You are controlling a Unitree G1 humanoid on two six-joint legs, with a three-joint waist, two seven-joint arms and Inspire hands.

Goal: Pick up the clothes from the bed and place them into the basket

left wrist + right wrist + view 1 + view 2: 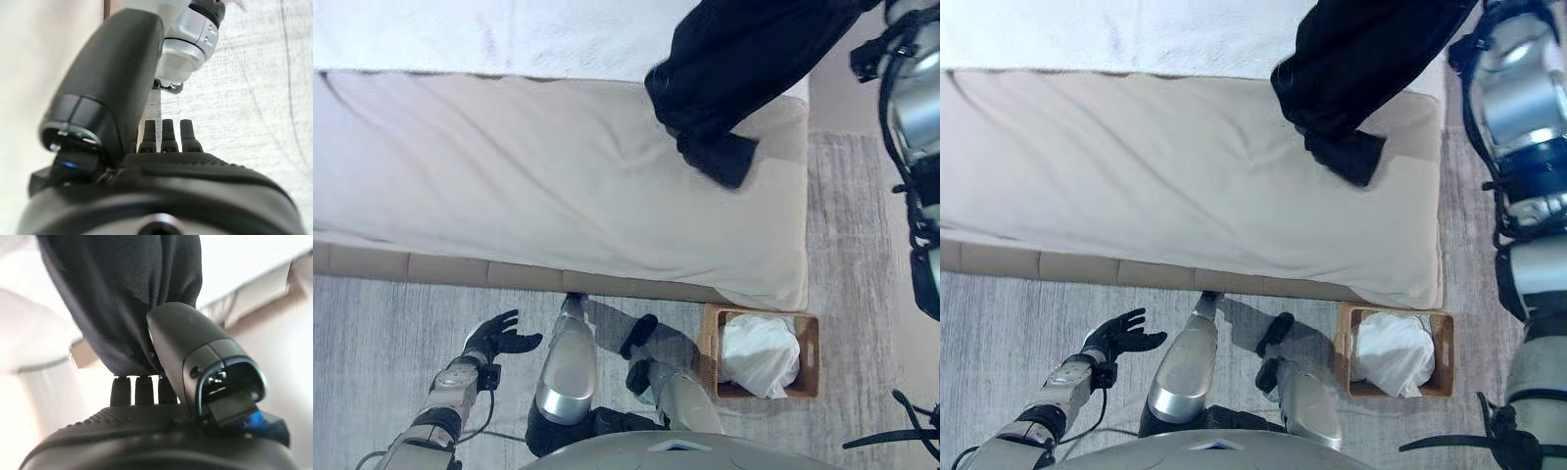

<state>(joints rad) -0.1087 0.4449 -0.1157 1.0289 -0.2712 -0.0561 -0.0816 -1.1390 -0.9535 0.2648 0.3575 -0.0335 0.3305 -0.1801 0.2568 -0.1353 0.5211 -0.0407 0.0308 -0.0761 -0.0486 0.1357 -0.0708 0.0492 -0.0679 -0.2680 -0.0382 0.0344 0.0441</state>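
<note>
A black garment (pixel 734 69) hangs over the bed's far right corner, its lower end touching the beige sheet (pixel 538 186). In the right wrist view my right hand (pixel 190 347) is shut on this garment (pixel 122 298), thumb and fingers pinching the gathered cloth. A wooden basket (pixel 808 333) stands on the floor by the bed's near right corner, with a white cloth (pixel 759 354) in it. My left hand (pixel 494 338) is open and empty, low at the left above the floor, in front of the bed.
A white blanket (pixel 489 34) covers the far part of the bed. A grey rug (pixel 382 323) lies in front of the bed and along its right side.
</note>
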